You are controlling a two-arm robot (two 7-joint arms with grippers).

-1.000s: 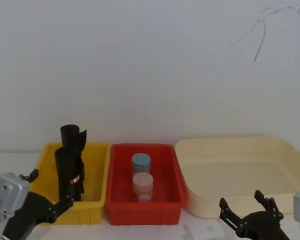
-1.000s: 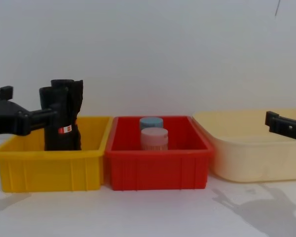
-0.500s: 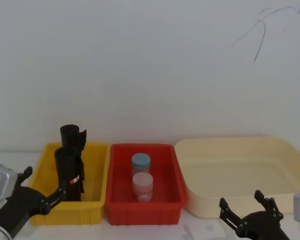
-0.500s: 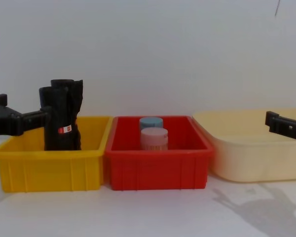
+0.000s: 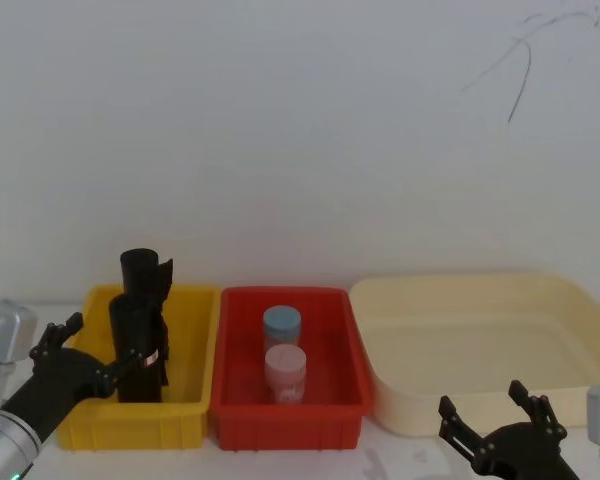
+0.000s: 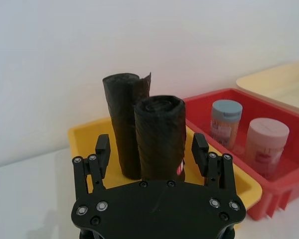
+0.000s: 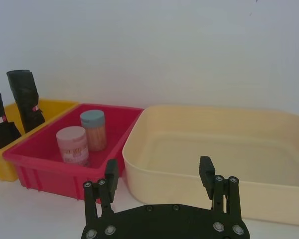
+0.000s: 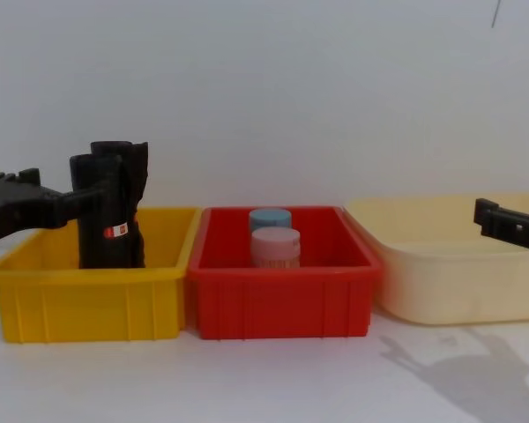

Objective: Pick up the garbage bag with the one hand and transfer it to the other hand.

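At the far left the left gripper point(image 5: 92, 352) hangs over the yellow bin's point(image 5: 98, 428) left rim. Its fingers are spread wide and hold nothing. In the head view its nearer fingertip meets the left edge of the garbage bag point(image 5: 137, 340), and I cannot tell from there whether they touch. The left wrist view adds the rest: the bag point(image 6: 160, 132) stands upright on the line between the two fingers point(image 6: 102, 149), with a gap on either side. Its foot is hidden behind the gripper's body.

From the chest view the bag point(image 8: 97, 216) rises well above the bin's rim, with its red-and-white label low on the front. One finger reaches to its upper left side. Close behind it stands the other black roll with the ragged top point(image 5: 145, 270). To the right of the two rolls a strip of the bin's floor lies bare.

The red bin point(image 8: 282, 308) sits pressed against the yellow one and holds a blue-lidded jar point(image 5: 281, 325) with a pink-lidded jar point(image 5: 285, 370) in front of it. The cream tub point(image 8: 441, 291) comes next, its rim against the red bin.

The right gripper point(image 5: 486, 405) hovers low before the tub's near wall, well apart from the bag. Its fingers are open wide and hold nothing. Its wrist view shows the tub, with the jars and the black rolls off to its left.

The white bench point(image 8: 264, 379) in front of the bins lies bare.
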